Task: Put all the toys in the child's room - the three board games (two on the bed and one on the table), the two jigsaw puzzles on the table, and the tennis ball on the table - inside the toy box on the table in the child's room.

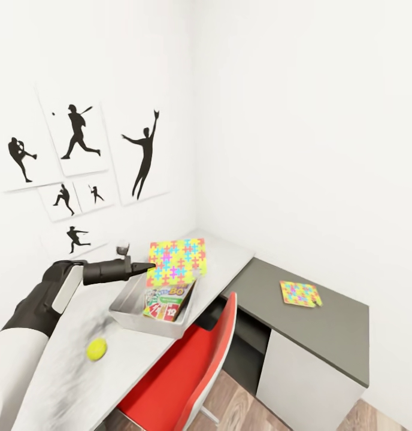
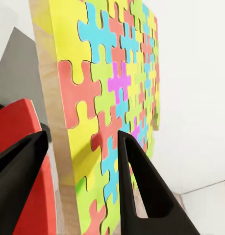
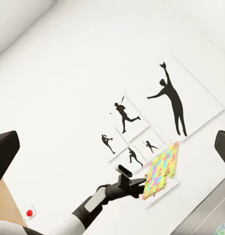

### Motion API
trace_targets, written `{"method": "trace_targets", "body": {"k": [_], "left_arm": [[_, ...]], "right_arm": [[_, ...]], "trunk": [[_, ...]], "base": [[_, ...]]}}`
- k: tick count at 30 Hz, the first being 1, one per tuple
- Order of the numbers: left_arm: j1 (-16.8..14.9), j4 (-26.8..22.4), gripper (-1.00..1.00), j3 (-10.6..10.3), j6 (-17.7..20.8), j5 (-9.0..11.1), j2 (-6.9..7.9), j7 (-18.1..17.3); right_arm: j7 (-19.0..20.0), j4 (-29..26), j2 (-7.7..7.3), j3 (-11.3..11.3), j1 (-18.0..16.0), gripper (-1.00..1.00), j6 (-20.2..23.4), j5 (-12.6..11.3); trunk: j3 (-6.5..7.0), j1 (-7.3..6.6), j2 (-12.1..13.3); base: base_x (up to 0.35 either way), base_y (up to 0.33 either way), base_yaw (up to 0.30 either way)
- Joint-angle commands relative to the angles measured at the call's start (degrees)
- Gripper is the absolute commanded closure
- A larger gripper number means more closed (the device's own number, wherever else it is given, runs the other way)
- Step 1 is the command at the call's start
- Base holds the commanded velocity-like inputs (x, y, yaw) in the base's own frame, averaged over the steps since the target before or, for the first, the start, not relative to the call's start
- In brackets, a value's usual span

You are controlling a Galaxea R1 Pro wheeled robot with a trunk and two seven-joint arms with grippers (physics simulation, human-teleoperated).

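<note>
My left gripper [image 1: 147,267] is shut on a jigsaw puzzle [image 1: 176,262], gripping its edge and holding it upright just above the toy box [image 1: 129,309]. In the left wrist view the slab [image 2: 112,83] stands between the two black fingers [image 2: 141,191]. A board game [image 1: 165,302] lies inside the grey box. The tennis ball [image 1: 97,349] rests on the light grey table [image 1: 62,371] near its front. The second jigsaw puzzle [image 1: 300,293] lies flat on the dark grey part. My right gripper [image 3: 114,147] is open, held in the air and facing the left arm and the held puzzle [image 3: 161,171].
A red chair [image 1: 188,371] is tucked under the table just in front of the toy box. Black silhouette sports pictures [image 1: 80,155] hang on the wall behind the table. White cabinet fronts [image 1: 308,383] sit below the dark grey part.
</note>
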Motion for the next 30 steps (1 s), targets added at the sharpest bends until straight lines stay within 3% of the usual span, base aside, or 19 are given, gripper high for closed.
{"method": "trace_targets", "body": {"k": [1, 5, 20, 25, 28, 30], "left_arm": [[-0.1, 0.0, 1.0, -0.1, 0.3, 0.3, 0.01, 0.7], [-0.1, 0.0, 1.0, 0.0, 0.3, 0.4, -0.08, 5.6], [0.0, 0.1, 1.0, -0.2, 0.2, 0.3, -0.09, 8.6], [0.0, 0.2, 1.0, 0.0, 0.2, 0.3, -0.04, 11.3], [0.0, 0.3, 1.0, 1.1, 0.2, 0.4, -0.02, 13.5], [0.0, 0.4, 1.0, 3.4, 0.2, 0.4, -0.02, 16.9]], "right_arm": [[0.1, 0.0, -0.03, 0.0, 0.0, -1.0, 0.6, -0.2], [0.1, 0.0, -0.05, 0.0, 0.0, -1.0, 0.6, -0.2], [0.0, 0.0, 0.02, 0.0, 0.0, -1.0, 0.6, -0.2], [0.0, 0.0, 0.02, 0.0, 0.0, -1.0, 0.6, -0.2], [0.0, 0.0, 0.04, 0.0, 0.0, -1.0, 0.6, -0.2], [0.0, 0.0, 0.09, -0.2, 0.0, -1.0, 0.6, -0.2]], "trunk": [[-0.12, 0.07, -0.1], [-0.12, 0.07, -0.1], [0.01, 0.07, -0.1], [0.17, 0.07, -0.1], [0.19, 0.07, -0.1], [0.19, 0.07, -0.1]], "base": [[0.275, -0.087, 0.0], [0.12, -0.032, 0.0], [0.038, -0.122, 0.011], [0.031, -0.125, 0.082], [0.127, 0.066, 0.02], [0.097, 0.058, 0.005]]}}
